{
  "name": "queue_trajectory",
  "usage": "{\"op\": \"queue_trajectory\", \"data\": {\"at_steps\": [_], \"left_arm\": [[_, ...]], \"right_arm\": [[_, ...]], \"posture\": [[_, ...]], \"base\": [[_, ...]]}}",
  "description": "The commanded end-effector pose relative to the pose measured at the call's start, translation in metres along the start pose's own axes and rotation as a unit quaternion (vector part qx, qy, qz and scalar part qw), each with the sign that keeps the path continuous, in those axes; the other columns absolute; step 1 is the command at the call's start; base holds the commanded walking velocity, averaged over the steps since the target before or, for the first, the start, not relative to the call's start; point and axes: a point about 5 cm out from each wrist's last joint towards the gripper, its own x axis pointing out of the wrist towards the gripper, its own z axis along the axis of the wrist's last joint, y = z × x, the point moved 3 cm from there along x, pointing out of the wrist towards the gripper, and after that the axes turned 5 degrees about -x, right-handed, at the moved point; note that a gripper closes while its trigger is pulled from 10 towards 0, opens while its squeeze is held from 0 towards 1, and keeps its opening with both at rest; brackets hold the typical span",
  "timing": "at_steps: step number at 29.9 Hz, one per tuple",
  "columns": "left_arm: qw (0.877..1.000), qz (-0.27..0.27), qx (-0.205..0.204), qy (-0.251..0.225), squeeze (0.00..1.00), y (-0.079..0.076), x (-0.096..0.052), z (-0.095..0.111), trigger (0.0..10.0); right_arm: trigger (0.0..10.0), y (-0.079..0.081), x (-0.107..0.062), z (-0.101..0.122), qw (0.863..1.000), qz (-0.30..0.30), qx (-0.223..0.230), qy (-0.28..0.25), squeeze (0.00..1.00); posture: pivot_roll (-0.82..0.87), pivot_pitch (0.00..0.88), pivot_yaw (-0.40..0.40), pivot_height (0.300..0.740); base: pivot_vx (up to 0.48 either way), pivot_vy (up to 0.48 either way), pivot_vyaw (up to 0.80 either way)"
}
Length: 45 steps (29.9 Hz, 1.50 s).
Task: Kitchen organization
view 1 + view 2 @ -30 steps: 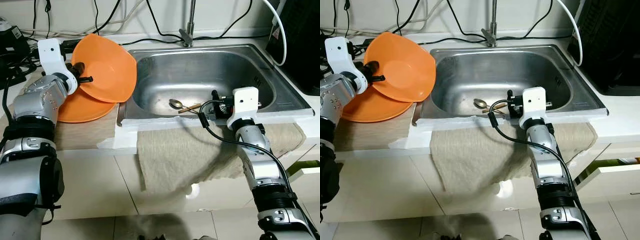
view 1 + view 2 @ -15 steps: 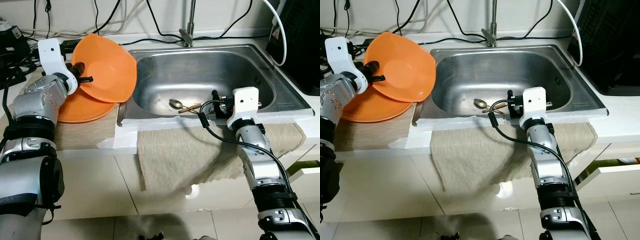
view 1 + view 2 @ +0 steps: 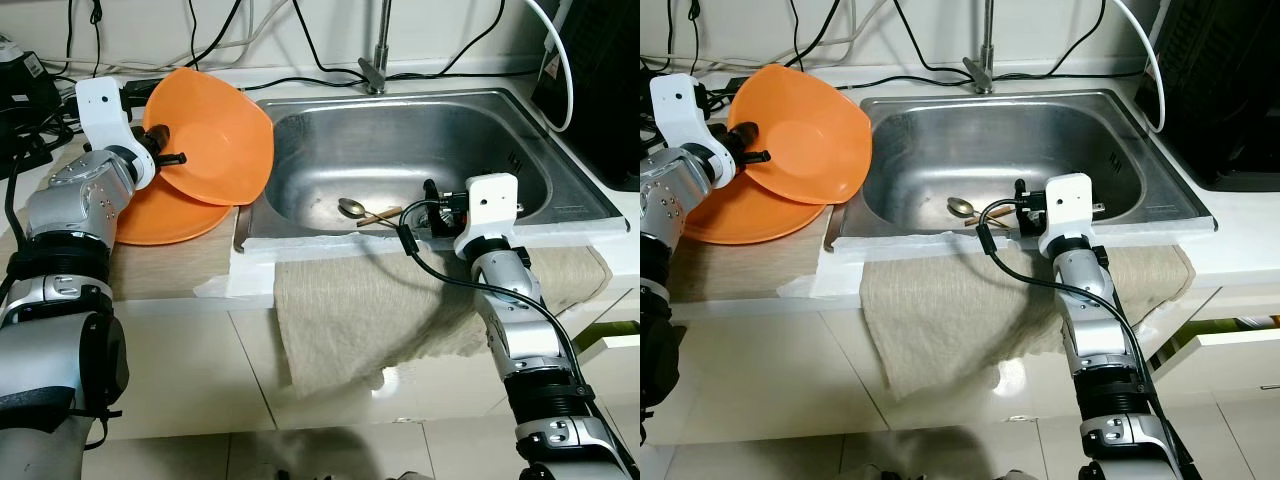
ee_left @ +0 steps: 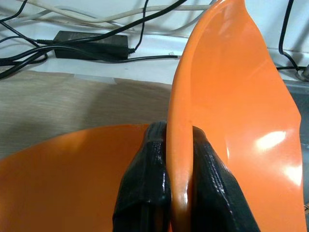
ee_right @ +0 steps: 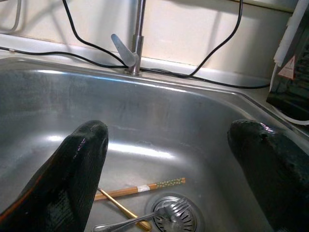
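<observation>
My left gripper (image 3: pixel 168 157) is shut on the rim of an orange bowl (image 3: pixel 215 135), holding it tilted on edge above the counter left of the sink. The left wrist view shows its black fingers (image 4: pixel 145 188) pinching the bowl's rim (image 4: pixel 179 121). A second orange dish (image 3: pixel 165 215) lies flat on the counter below. My right gripper (image 3: pixel 432 205) stands open over the sink's front edge, fingers (image 5: pixel 79 164) wide apart. On the sink floor lie a metal spoon (image 3: pixel 351 207) and wooden chopsticks (image 5: pixel 145 187), apart from the gripper.
The steel sink (image 3: pixel 500 110) has a faucet (image 3: pixel 378 50) at the back. A beige cloth (image 3: pixel 350 310) hangs over the counter's front edge. Black cables run along the wall. A black appliance (image 3: pixel 600 90) stands at the right, with an open drawer (image 3: pixel 612 345) below.
Both arms and the orange bowl hold still. The hanging cloth's lower edge has shifted slightly.
</observation>
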Motion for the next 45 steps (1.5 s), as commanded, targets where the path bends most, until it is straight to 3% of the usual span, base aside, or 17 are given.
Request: {"op": "queue_trajectory", "data": {"at_steps": [1,45], "left_arm": [[0.999,0.013,0.014,0.030,0.00,0.0044,-0.0002,-0.0122,0.0],[0.999,0.013,0.014,0.031,0.00,0.0031,0.0004,-0.0140,0.0]], "right_arm": [[10.0,-0.0020,0.0001,0.0061,1.000,-0.004,0.002,-0.013,0.00],[10.0,-0.0030,0.0003,0.0043,1.000,-0.004,0.002,-0.011,0.00]], "posture": [[-0.07,0.000,0.037,0.740],[-0.07,0.000,0.034,0.740]], "base": [[0.000,0.000,0.00],[0.000,0.000,0.00]]}}
